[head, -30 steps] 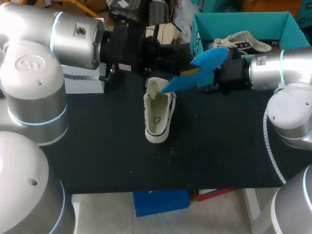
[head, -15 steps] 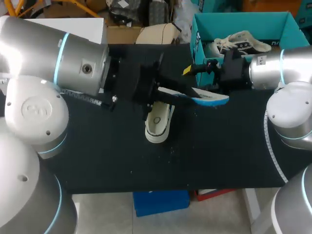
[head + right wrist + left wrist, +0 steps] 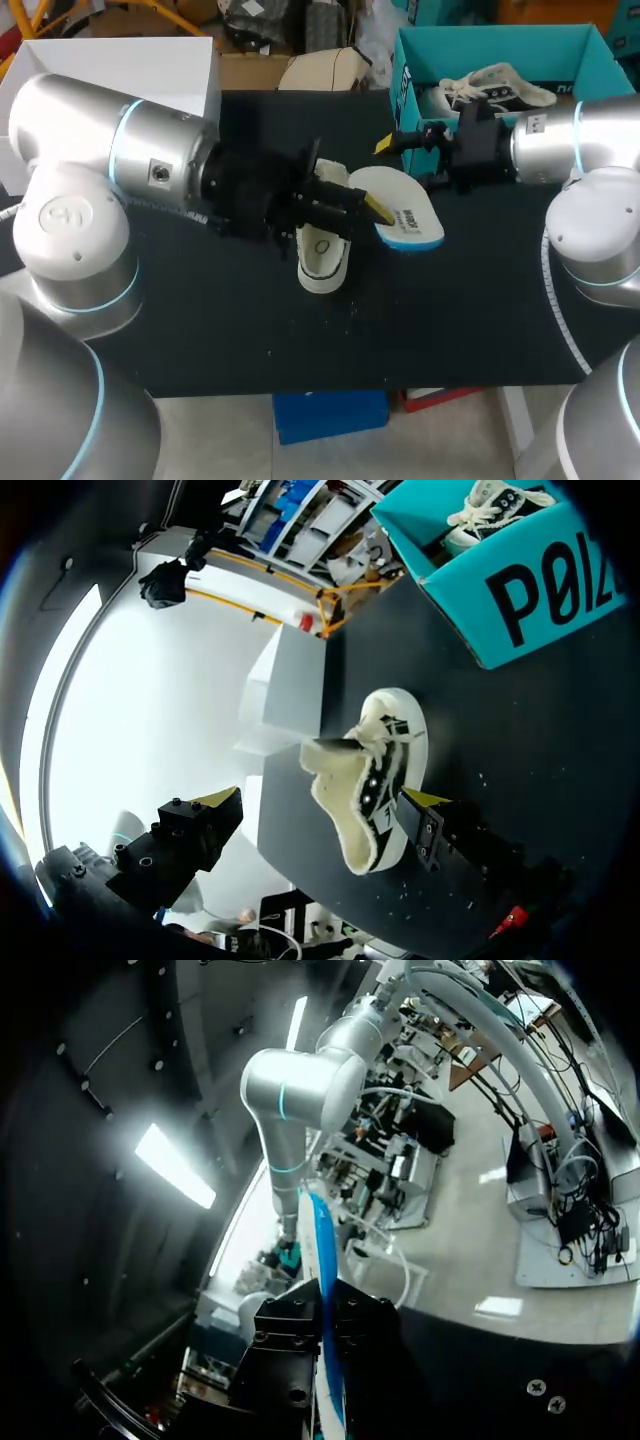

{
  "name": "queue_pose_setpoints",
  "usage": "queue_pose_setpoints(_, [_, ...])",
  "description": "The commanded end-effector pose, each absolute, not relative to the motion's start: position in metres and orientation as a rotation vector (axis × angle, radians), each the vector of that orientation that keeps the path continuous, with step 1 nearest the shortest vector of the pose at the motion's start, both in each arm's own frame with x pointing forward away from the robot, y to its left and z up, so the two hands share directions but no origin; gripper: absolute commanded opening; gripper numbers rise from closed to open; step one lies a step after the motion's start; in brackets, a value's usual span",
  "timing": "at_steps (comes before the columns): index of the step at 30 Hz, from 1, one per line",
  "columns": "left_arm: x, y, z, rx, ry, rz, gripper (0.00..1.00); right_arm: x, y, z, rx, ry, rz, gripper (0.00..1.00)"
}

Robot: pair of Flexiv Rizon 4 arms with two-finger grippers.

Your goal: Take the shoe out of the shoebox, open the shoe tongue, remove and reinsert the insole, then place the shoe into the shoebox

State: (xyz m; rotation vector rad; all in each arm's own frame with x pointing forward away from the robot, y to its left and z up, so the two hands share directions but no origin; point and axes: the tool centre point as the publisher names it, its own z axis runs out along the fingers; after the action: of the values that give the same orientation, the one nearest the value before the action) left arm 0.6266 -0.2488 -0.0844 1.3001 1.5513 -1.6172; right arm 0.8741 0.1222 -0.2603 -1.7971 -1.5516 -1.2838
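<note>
White low-top canvas sneaker [image 3: 322, 262] lies on the black table [image 3: 200, 320] near its middle, out of the box, long axis running near-to-far. The heel end points to the near edge and the toe end is hidden under the left arm's wrist. The foam insole with a white top and blue rim [image 3: 405, 215] is out of the shoe and just beside it on the right. It is held high over the table, its long axis slanting away from the sneaker toward the right. Left gripper [image 3: 370, 205] is clenched on one end of that insole, and the left wrist view shows it edge-on, pinched between the black finger blocks [image 3: 322, 1290]. Right gripper [image 3: 405, 160] hangs at the far side by the box with its jaws spread wide and nothing in them. In its own view the sneaker [image 3: 385, 770] sits ahead of the fingers, tongue lifted, apparently untouched. Left arm is clearly the nearer one. Judged next need: swing the insole in line with the sneaker's axis and feed it into the opening. Teal cardboard shoebox [image 3: 403, 75] stands at the far right corner, open, with a second white laced sneaker [image 3: 495, 85] inside.
</note>
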Motion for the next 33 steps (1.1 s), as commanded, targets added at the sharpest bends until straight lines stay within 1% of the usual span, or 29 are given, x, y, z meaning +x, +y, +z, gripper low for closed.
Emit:
queue_pose_setpoints(1, [0.627, -0.25, -0.086, 1.302, 1.549, -1.616, 0.0, 0.874, 0.122, -0.261, -1.796, -1.55, -1.287, 1.0])
queue_pose_setpoints(6, [0.627, -0.25, -0.086, 1.302, 1.549, -1.616, 0.0, 0.874, 0.122, -0.261, -1.796, -1.55, -1.287, 1.0])
queue_pose_setpoints(12, [0.617, -0.239, -0.116, 1.402, 1.292, -1.478, 0.0, 0.874, 0.122, -0.261, -1.796, -1.55, -1.287, 1.0])
queue_pose_setpoints(15, [0.62, -0.236, -0.132, 1.391, 1.382, -1.434, 0.0, 0.874, 0.122, -0.261, -1.796, -1.55, -1.287, 1.0])
queue_pose_setpoints(30, [0.62, -0.236, -0.132, 1.391, 1.382, -1.434, 0.0, 0.874, 0.122, -0.261, -1.796, -1.55, -1.287, 1.0])
queue_pose_setpoints(33, [0.62, -0.247, -0.15, 1.463, 1.286, -1.301, 0.0, 0.874, 0.122, -0.261, -1.796, -1.55, -1.287, 1.0])
